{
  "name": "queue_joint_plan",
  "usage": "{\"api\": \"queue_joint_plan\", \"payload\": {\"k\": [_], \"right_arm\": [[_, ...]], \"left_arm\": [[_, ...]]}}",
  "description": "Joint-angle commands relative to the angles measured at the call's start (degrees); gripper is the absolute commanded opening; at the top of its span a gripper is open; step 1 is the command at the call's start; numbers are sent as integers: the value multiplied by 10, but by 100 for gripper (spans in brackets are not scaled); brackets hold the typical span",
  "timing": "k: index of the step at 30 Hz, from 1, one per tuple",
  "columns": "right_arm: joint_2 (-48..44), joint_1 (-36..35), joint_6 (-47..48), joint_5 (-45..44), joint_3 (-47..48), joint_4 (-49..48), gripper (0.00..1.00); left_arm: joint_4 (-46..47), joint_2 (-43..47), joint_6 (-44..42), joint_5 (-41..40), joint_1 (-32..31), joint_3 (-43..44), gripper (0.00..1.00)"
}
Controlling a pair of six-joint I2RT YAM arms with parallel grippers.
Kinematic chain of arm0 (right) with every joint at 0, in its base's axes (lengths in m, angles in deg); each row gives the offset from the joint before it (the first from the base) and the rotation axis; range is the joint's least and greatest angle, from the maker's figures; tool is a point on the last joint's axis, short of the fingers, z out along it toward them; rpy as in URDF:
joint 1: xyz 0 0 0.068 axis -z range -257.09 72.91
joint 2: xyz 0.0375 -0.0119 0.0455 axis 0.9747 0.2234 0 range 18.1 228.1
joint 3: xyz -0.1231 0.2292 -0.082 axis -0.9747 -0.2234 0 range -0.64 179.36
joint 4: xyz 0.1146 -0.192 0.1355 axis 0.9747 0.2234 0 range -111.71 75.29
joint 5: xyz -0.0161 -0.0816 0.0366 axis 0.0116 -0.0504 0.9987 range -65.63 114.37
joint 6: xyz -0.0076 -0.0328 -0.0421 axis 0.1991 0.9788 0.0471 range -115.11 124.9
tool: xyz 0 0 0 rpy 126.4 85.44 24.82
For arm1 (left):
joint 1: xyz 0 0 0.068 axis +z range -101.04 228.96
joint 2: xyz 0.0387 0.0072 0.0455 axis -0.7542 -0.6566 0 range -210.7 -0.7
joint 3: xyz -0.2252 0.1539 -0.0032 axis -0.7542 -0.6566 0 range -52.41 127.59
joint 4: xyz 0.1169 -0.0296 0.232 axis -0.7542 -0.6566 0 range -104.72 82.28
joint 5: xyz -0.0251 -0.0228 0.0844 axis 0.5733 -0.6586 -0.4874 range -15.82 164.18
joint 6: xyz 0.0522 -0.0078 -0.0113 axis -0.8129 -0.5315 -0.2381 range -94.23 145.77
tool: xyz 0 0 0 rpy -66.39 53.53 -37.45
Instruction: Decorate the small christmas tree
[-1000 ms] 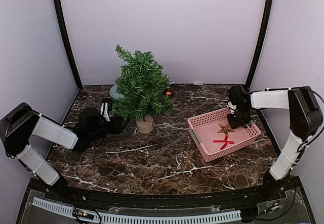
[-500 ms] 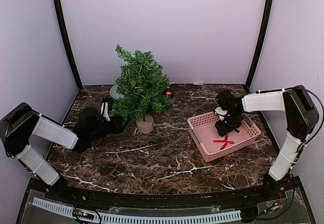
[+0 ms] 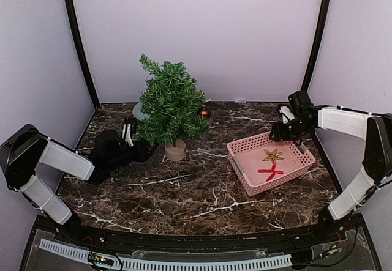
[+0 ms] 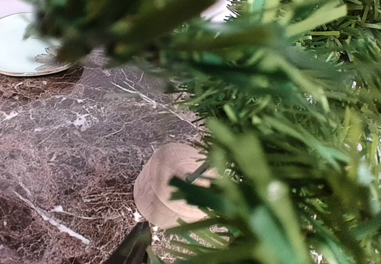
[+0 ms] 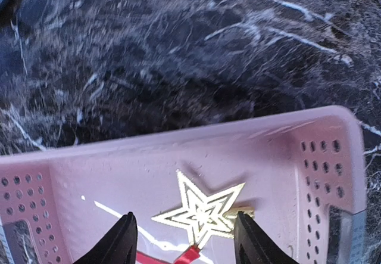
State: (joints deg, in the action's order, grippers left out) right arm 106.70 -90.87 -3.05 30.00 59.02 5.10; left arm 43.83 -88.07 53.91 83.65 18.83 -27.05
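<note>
Bare marble table spreads across the overhead view's lower centre. The small christmas tree fills centre left, branches overhanging its base; the pink basket walls off the right, open only from above.

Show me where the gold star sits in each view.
Top external: star right of centre, inside the pink basket, beside the red ribbon.
Left wrist: not in it.
Right wrist: star low centre, on the basket floor.
Shared landmark: the basket in those two views; the marble table in all three.
</note>
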Motion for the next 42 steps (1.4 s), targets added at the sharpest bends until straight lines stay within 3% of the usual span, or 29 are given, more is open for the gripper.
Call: {"api": "queue_joint_plan", "payload": {"k": [1, 7, 14, 21, 24, 32, 38, 42], "right_arm": [[24, 52, -35, 76, 12, -40, 54], [82, 79, -43, 127, 34, -39, 54], [122, 81, -35, 115, 33, -41, 53], [131, 82, -28, 88, 8, -51, 64], [142, 86, -29, 103, 4, -59, 64], [165, 113, -49, 238, -19, -114, 42], [158, 121, -54, 263, -29, -110, 28], [144, 122, -53, 278, -42, -108, 12]], "left_arm": [[20, 0, -1, 8, 2, 13, 46], [18, 7, -4, 6, 2, 11, 46], [14, 11, -9, 5, 2, 13, 46], [14, 8, -9, 6, 2, 18, 46], [16, 4, -7, 9, 2, 20, 46], [18, 7, -6, 7, 2, 16, 46], [15, 8, -11, 6, 3, 17, 46], [17, 5, -10, 6, 2, 19, 46]]}}
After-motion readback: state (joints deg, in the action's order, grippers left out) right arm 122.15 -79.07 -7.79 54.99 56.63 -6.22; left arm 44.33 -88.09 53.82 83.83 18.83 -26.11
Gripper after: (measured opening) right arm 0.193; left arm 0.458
